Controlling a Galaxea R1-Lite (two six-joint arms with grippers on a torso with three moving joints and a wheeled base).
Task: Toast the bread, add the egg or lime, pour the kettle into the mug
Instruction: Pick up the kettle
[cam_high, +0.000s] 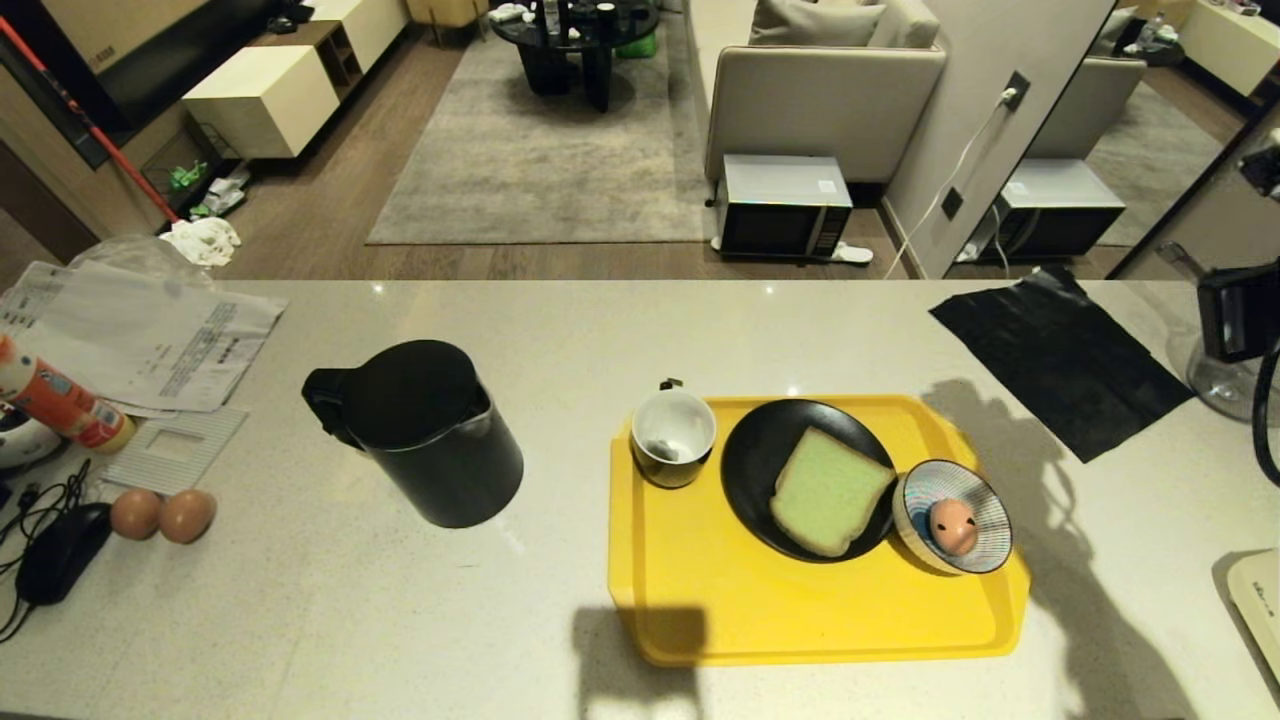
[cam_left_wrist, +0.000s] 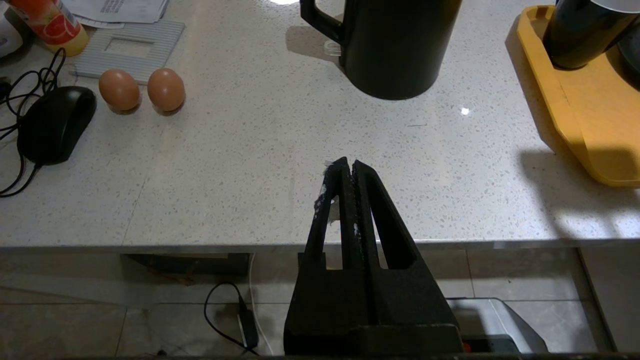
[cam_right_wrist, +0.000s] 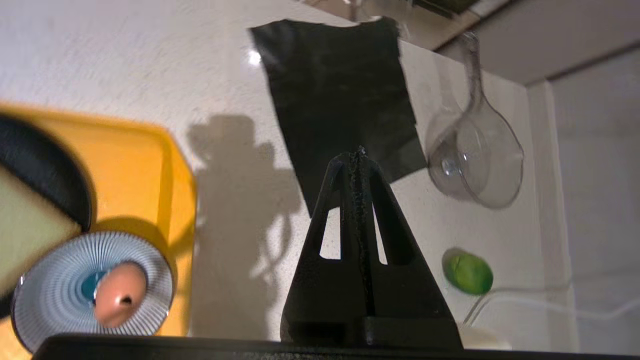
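The black kettle (cam_high: 430, 435) stands on the counter left of the yellow tray (cam_high: 800, 620). On the tray are the mug (cam_high: 673, 437), white inside, a black plate (cam_high: 750, 450) carrying the pale green bread (cam_high: 828, 490), and a striped bowl (cam_high: 985, 500) holding the spotted egg (cam_high: 952, 526). The lime (cam_right_wrist: 468, 273) lies on the counter right of the tray, seen only in the right wrist view. My right gripper (cam_right_wrist: 358, 154) hangs shut and empty above the counter between tray and lime. My left gripper (cam_left_wrist: 348, 164) is shut and empty at the counter's near edge, short of the kettle (cam_left_wrist: 395, 45).
Two plain brown eggs (cam_high: 162, 514), a black mouse (cam_high: 60, 550), papers (cam_high: 140, 340) and an orange bottle (cam_high: 60, 400) crowd the left end. A black sheet (cam_high: 1065, 360) and a clear plastic scoop (cam_right_wrist: 475, 160) lie at the right. A white appliance corner (cam_high: 1260, 600) shows at the right edge.
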